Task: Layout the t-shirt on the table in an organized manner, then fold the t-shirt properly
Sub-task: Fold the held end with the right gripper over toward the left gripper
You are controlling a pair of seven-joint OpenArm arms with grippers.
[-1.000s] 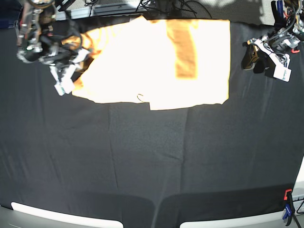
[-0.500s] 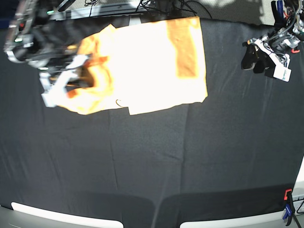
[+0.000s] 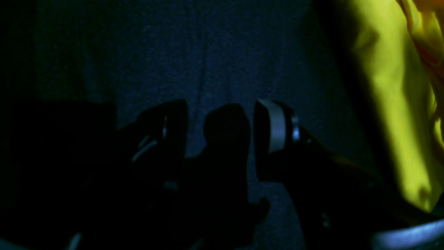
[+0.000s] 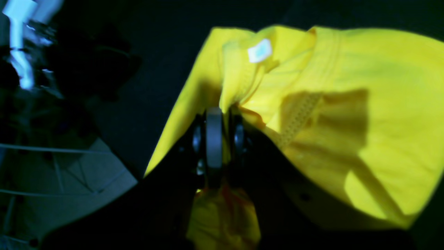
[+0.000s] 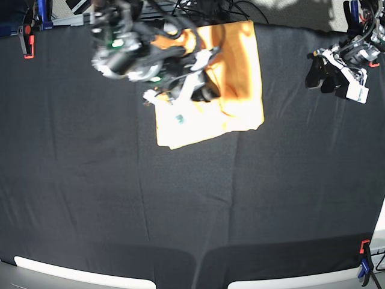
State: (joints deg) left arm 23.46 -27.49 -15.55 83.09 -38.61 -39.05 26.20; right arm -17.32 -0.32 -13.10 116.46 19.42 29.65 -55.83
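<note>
The t-shirt (image 5: 237, 84) lies at the back middle of the black table (image 5: 180, 198), its left side doubled over onto the rest. My right gripper (image 5: 201, 78) hangs over the shirt and is shut on a bunch of its fabric. In the right wrist view the gripper (image 4: 214, 116) pinches yellow cloth (image 4: 364, 114) near the collar, just below a white label (image 4: 259, 50). My left gripper (image 5: 322, 73) rests at the far right, apart from the shirt. In the left wrist view it (image 3: 222, 128) is open and empty over the black cloth, with the shirt's edge (image 3: 392, 104) to its right.
Red (image 5: 26, 43) and blue (image 5: 41, 11) clamps sit at the back left edge, and another clamp (image 5: 364, 260) at the front right corner. Cables (image 5: 204, 8) run along the back edge. White strips (image 5: 78, 274) mark the front edge.
My right arm has swung from the far left to the right with the shirt's left side in its grip, laying it over the rest. The shirt is now narrower. The left arm has not moved.
</note>
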